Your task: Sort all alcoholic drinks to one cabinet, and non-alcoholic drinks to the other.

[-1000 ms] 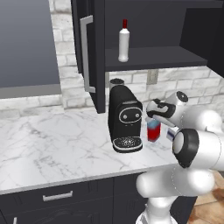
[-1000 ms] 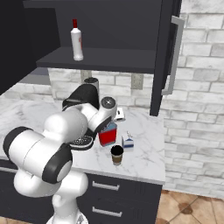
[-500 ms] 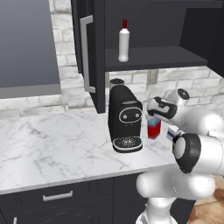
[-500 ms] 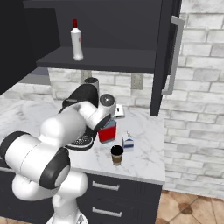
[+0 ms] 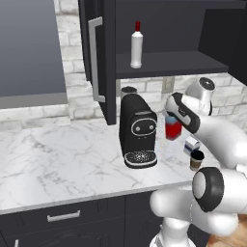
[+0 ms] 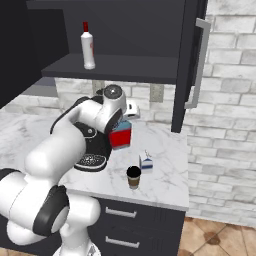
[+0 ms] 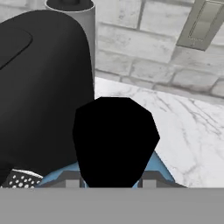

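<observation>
My gripper (image 5: 170,117) (image 6: 124,124) is shut on the squat red bottle (image 5: 172,130) (image 6: 120,138), gripping it near the top and holding it just above the counter, right of the coffee machine. In the hand view its black cap (image 7: 114,140) and pale blue shoulders (image 7: 161,169) sit right at the fingers. The slim white bottle with a red cap (image 5: 137,46) (image 6: 88,46) stands on the shelf of the open black cabinet (image 5: 169,63) (image 6: 120,68). The brown coffee cup (image 5: 196,160) (image 6: 133,177) and the milk carton (image 5: 191,144) (image 6: 146,162) stand on the counter near its front edge.
The black coffee machine (image 5: 137,130) (image 6: 92,145) stands close beside the held bottle. An open cabinet door with a silver bar handle (image 5: 95,58) (image 6: 197,65) juts out over the counter. The marble counter (image 5: 58,154) stretches left; black drawers (image 6: 120,215) lie below.
The gripper has lifted the red bottle a little upward off the counter. The cup, the carton and the white bottle have stayed put.
</observation>
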